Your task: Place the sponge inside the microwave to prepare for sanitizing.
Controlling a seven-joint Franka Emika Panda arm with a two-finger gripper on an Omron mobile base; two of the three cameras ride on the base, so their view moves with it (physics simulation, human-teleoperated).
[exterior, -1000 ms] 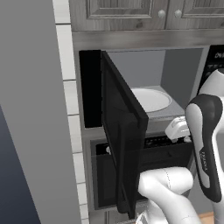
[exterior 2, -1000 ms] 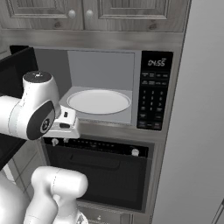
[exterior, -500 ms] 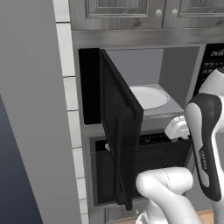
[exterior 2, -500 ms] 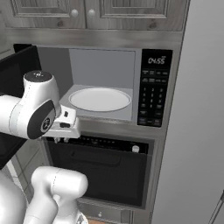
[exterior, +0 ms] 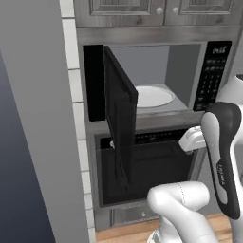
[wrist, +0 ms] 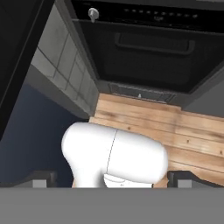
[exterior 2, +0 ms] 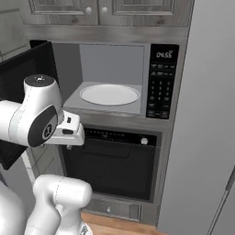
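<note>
Microwave (exterior 2: 137, 78) with door (exterior: 119, 118) swung open, turntable (exterior 2: 110, 94) bare. Gripper (wrist: 113, 178) pointing floorward, tips apart, largely cut off. Oven (exterior 2: 112, 167) partly hidden by arm.

The microwave (exterior 2: 114, 82) sits built into the grey cabinetry with its black door (exterior: 120, 118) swung wide to the left. On the floor of its grey cavity lies a white round turntable (exterior 2: 109, 94), bare on top. Below it is a black oven (exterior 2: 112, 167), and under that a light wooden floor (wrist: 175, 127).
</note>
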